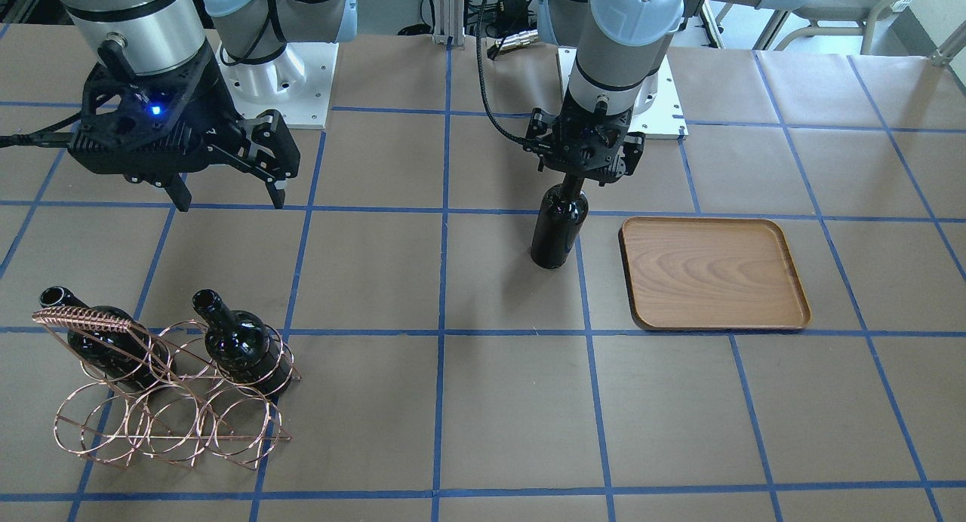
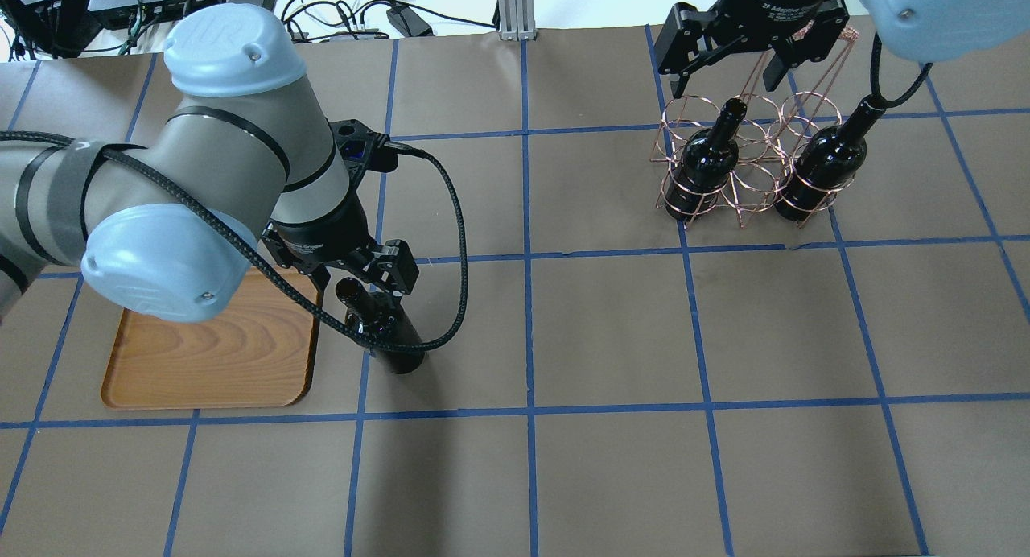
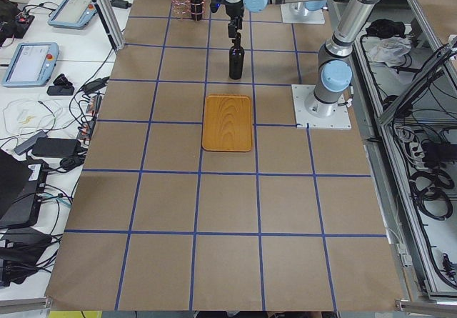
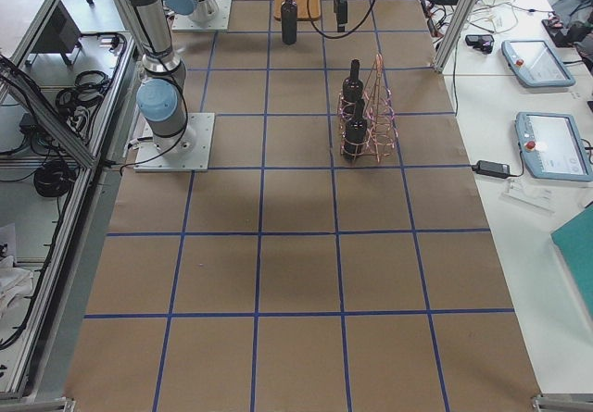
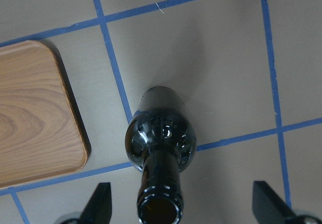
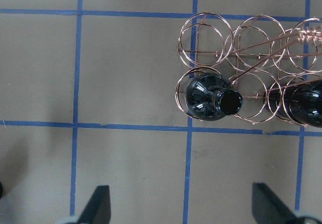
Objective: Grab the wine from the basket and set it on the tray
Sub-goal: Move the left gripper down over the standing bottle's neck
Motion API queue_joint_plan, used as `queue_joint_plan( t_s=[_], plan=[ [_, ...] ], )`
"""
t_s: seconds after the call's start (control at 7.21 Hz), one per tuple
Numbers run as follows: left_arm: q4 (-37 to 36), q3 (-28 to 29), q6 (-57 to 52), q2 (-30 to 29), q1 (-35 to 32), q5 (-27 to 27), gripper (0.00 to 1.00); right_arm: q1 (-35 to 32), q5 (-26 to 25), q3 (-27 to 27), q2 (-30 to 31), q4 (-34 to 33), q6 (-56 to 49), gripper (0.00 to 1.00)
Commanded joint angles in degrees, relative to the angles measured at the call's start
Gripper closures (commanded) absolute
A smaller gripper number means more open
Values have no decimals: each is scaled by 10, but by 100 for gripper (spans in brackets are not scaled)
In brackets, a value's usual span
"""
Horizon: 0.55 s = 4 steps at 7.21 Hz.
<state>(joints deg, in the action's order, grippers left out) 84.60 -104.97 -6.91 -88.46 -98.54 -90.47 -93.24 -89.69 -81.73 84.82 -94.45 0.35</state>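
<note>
One wine (image 1: 560, 231): stands on the tabletop (image 1: 513, 401), out of the basket (image 1: 83, 320) and not yet on the tray (image 1: 713, 273).
Long axis: vertical, mouth up, with the neck rising between the left claw's fingers.
Left claw (image 1: 585, 171): directly over the wine, fingers spread wide on either side of the neck. The wrist view shows a gap on both sides.
Tray: just beside the wine at its 9 o'clock in the overhead view, with a thin strip of tabletop between them.
Nearer arm: the left, by far.
Next move, as I judge it: close on the neck, lift straight up, carry toward 9 o'clock and set down inside the rim.
Basket: well apart, at about 2 o'clock from the wine in the overhead view. It holds two more bottles (image 1: 241, 348) (image 1: 102, 341).
Right claw (image 1: 230, 201): fingers apart, gripping nothing, hovering above the basket.
</note>
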Motion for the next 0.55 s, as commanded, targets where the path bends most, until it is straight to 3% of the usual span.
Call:
queue_joint_plan(
  t_s=[0.0,0.28,0.42],
  plan=[
    [4,-1,-10,-11,7,-1,23,1,-9,1,1,3,-7,0],
    [3,3,-10,-18,7,-1,23,1,-5,0,1,2,-7,0],
    [4,4,-7,-19,7,-2,30,0,-4,1,1,2,-7,0]
  ],
)
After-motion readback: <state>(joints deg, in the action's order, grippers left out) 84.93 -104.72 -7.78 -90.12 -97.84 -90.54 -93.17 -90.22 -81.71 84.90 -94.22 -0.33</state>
